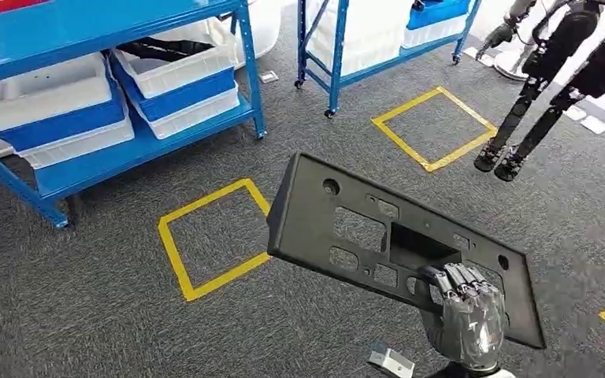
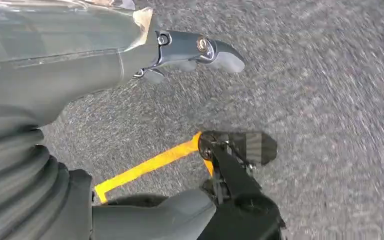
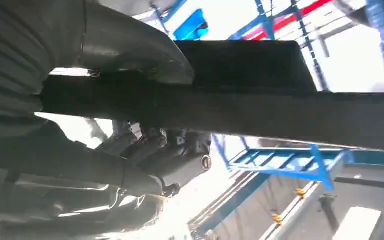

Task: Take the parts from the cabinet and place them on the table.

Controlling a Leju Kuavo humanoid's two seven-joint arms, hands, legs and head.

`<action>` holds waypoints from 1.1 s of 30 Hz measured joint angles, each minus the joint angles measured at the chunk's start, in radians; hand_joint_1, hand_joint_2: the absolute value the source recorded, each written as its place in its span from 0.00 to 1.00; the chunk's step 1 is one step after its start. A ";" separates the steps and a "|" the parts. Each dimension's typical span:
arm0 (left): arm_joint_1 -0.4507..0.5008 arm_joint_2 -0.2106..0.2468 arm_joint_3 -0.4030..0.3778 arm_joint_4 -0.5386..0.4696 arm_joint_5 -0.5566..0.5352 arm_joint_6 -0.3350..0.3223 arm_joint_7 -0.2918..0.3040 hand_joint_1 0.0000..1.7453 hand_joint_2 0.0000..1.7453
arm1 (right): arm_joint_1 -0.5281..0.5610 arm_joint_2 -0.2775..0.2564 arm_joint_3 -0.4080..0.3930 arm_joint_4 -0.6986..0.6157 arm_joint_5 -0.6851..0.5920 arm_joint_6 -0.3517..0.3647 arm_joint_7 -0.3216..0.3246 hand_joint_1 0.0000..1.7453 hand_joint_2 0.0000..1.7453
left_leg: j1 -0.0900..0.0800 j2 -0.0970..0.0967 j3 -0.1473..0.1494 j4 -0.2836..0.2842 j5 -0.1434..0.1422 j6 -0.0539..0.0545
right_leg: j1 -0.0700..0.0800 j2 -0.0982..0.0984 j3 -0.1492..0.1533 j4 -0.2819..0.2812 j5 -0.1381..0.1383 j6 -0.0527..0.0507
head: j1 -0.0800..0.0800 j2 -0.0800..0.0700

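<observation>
A flat black plastic panel (image 1: 347, 213) with several cut-outs hangs tilted above the grey carpet. My right hand (image 1: 469, 315) grips its near edge, fingers curled over the top face. In the right wrist view the panel (image 3: 280, 115) runs across as a dark slab, with the right hand (image 3: 155, 160) clamped on it from both sides. My left hand (image 2: 190, 50) hangs over the carpet, its thumb stretched out and nothing in it.
A blue shelf rack (image 1: 71, 110) with white and blue bins stands far left, and a second rack (image 1: 378, 47) is behind the middle. Yellow tape squares (image 1: 213, 236) (image 1: 433, 126) mark the carpet. Another robot's legs (image 1: 536, 102) stand at the far right.
</observation>
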 joint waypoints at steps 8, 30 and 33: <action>0.006 0.000 -0.010 0.000 0.014 -0.009 -0.017 0.00 1.00 | 0.009 0.014 -0.006 -0.007 -0.007 0.000 -0.003 1.00 1.00 | 0.001 -0.095 -0.011 -0.005 0.061 0.017 | 0.013 0.111 0.004 0.003 0.001 -0.010 | -0.002 0.000; 0.004 -0.020 0.018 0.002 0.070 0.137 -0.069 0.00 1.00 | -0.068 0.013 0.027 0.045 -0.142 0.007 -0.088 1.00 1.00 | 0.007 0.038 0.031 -0.045 0.016 -0.006 | -0.005 -0.002 -0.015 -0.004 0.013 0.015 | 0.001 0.000; 0.011 -0.020 0.025 0.002 0.071 0.144 -0.071 0.00 1.00 | -0.082 0.011 0.042 0.058 -0.147 0.007 -0.090 1.00 1.00 | 0.007 -0.046 -0.082 0.194 -0.105 -0.005 | 0.003 0.030 -0.016 -0.004 0.015 -0.004 | -0.003 0.000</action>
